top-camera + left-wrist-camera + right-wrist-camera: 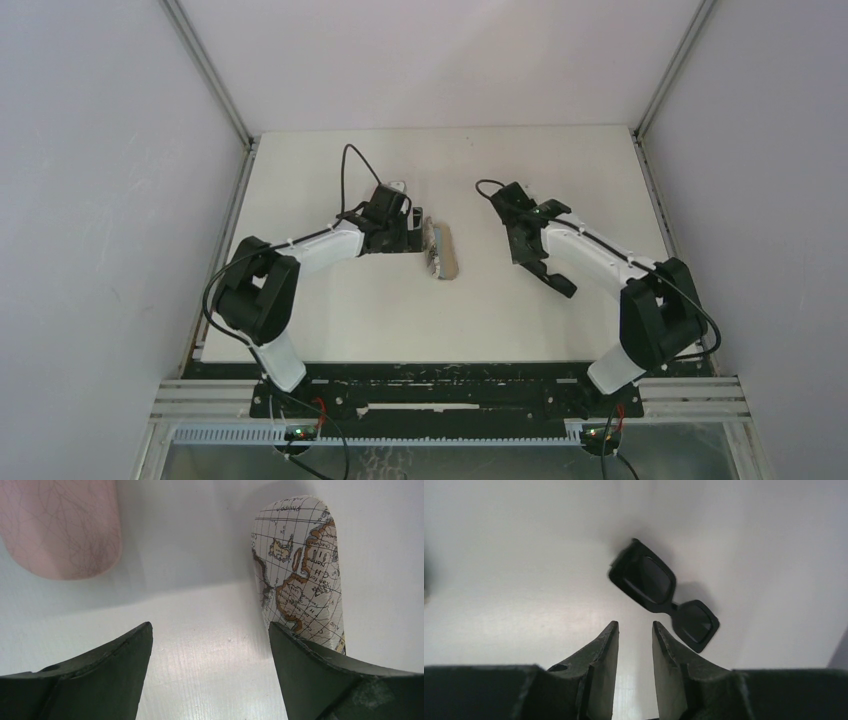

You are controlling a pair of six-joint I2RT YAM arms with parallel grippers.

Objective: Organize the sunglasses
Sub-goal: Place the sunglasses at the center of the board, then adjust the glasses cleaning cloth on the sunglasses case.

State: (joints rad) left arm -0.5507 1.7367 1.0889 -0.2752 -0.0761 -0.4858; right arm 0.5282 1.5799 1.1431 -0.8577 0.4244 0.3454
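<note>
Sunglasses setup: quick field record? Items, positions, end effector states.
sunglasses: black frame, dark lenses, lying free on the table, ahead and right of the right fingers
right end effector: narrowly open, nothing between the fingers
left end effector: wide open, empty
map-print case: on the table, beside one left finger
pink case: farther off, upper left of the left wrist view

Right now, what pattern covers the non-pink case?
The glasses case has a map print; left wrist view.
</note>
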